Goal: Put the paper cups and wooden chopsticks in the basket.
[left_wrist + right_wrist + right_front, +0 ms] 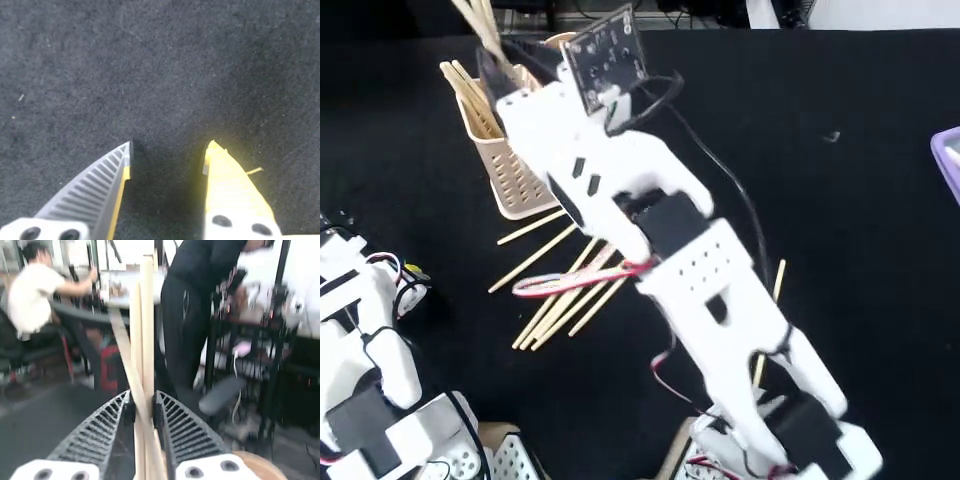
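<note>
My right gripper [144, 397] is shut on a few wooden chopsticks [145, 315] that stick up between its fingers. In the high view the right gripper [498, 62] hangs over the cream perforated basket [515, 180] at the back left, with the held chopsticks [480, 22] angled upward. More chopsticks [468, 92] stand in the basket. Several loose chopsticks [565, 290] lie on the black cloth in front of it, and one more chopstick [777, 285] lies to the right. A tan round rim, perhaps a paper cup [255, 467], sits below the right gripper. My left gripper [167, 147] is open over bare cloth.
The left arm [365, 340] rests at the near left edge. The right arm [700, 270] crosses the middle of the table diagonally. A purple object [948, 160] sits at the right edge. Cardboard pieces [500, 445] lie at the front.
</note>
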